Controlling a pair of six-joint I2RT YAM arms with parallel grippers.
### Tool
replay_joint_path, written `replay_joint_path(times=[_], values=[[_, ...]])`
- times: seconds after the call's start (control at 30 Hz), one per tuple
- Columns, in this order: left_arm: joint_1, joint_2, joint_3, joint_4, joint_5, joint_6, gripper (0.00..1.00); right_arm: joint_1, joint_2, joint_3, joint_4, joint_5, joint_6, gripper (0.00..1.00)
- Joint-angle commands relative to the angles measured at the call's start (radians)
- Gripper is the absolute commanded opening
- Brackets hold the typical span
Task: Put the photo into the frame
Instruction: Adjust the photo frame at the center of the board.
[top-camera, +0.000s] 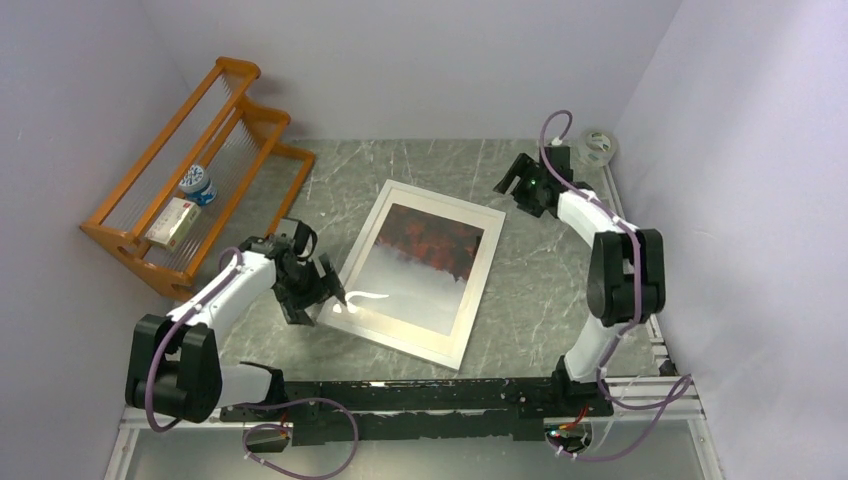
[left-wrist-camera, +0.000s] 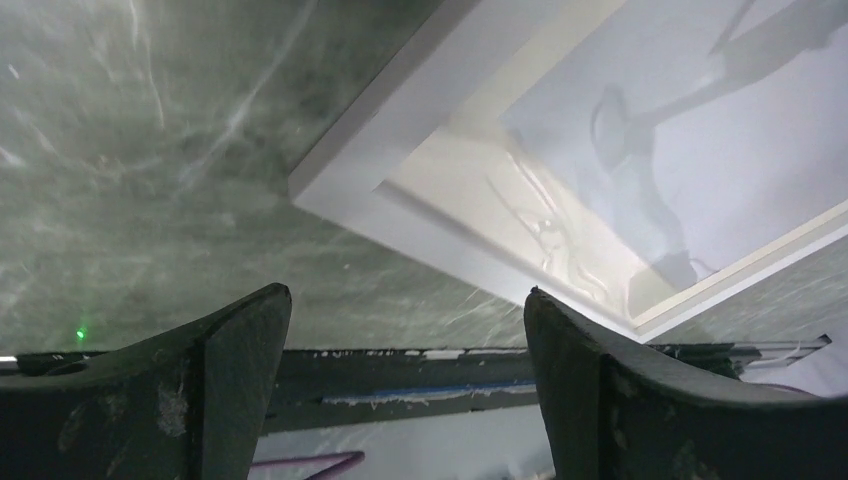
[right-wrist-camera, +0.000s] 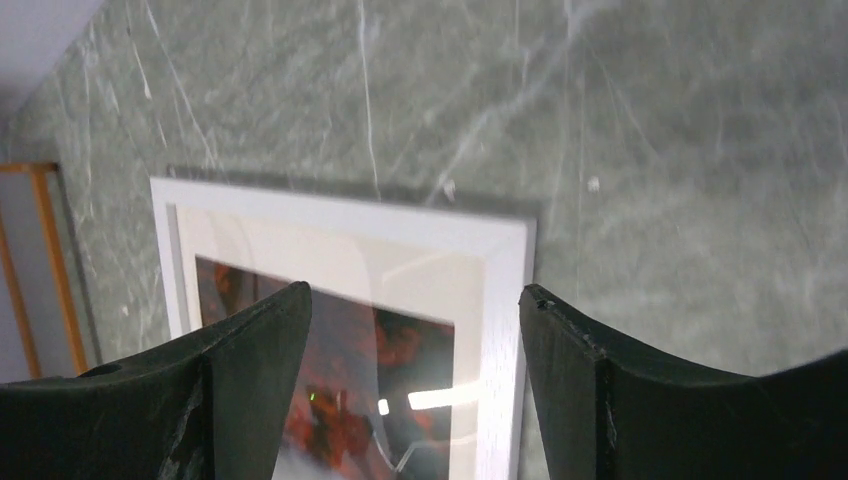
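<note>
**Frame could get bumped**

The photo (top-camera: 428, 243) sits inside the frame (top-camera: 398, 345), flat on the worktop (top-camera: 545, 290). The left hand (top-camera: 325, 291) and the right hand (top-camera: 507, 186) are both wide open, holding nothing. Each is near a corner, so a careless move might push the frame crooked.

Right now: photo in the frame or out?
In. The photo sits inside the frame, white border all round, reflections on the pane over it.

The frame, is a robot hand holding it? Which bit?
No, nothing is held. The left gripper hangs open by the near left corner of the frame. The right gripper hangs open over its far right corner. Neither grips it.
</note>
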Motion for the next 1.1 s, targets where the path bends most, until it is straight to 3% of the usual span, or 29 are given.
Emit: replay_joint_path(times=[0.0, 0.17, 0.33, 0.67, 1.07], values=[[0.000, -0.027, -0.078, 0.003, 0.087, -0.081, 0.91, 0.004, 0.129, 0.155, -0.014, -0.001, -0.061, 0.80], [0.000, -0.024, -0.146, 0.116, 0.126, -0.104, 0.91, 0.015, 0.255, 0.296, -0.005, -0.081, -0.120, 0.80], [0.000, 0.020, -0.222, 0.341, 0.198, -0.109, 0.90, 0.017, 0.371, 0.395, -0.060, -0.187, -0.182, 0.80], [0.003, 0.179, -0.161, 0.450, 0.233, -0.057, 0.90, 0.017, 0.476, 0.441, -0.154, -0.314, -0.213, 0.77], [0.113, 0.506, 0.221, 0.446, 0.299, 0.119, 0.89, 0.006, 0.145, -0.003, -0.127, -0.183, -0.065, 0.75]])
